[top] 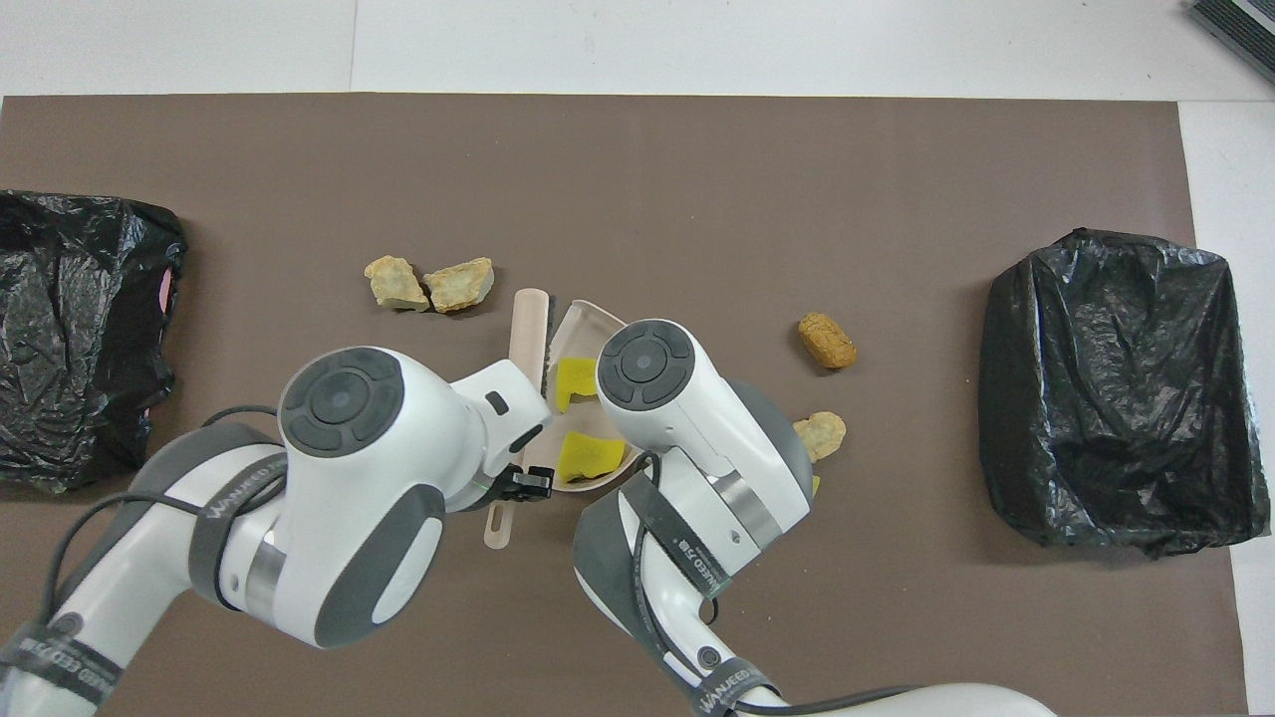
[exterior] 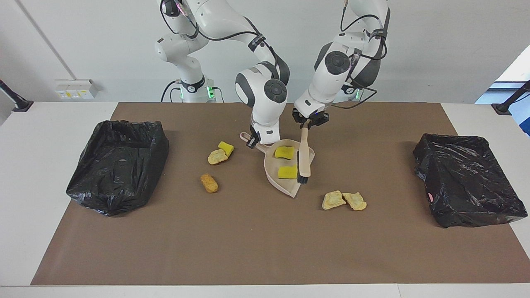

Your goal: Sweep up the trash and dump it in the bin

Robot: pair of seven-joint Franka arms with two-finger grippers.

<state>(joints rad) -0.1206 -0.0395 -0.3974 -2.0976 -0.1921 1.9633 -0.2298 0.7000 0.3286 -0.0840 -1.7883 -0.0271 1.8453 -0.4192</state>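
My left gripper is shut on the handle of the beige brush, which hangs bristles-down over the beige dustpan, at its edge toward the left arm's end. My right gripper is shut on the dustpan's handle. Two yellow trash chunks lie in the pan, the second beside the bristles. On the mat lie a yellow and tan pair, a brown lump and two tan lumps. In the overhead view the right arm hides its gripper; the brush and pan rim show.
Two bins lined with black bags stand on the brown mat, one at the right arm's end and one at the left arm's end. The tan lumps lie just farther from the robots than the pan.
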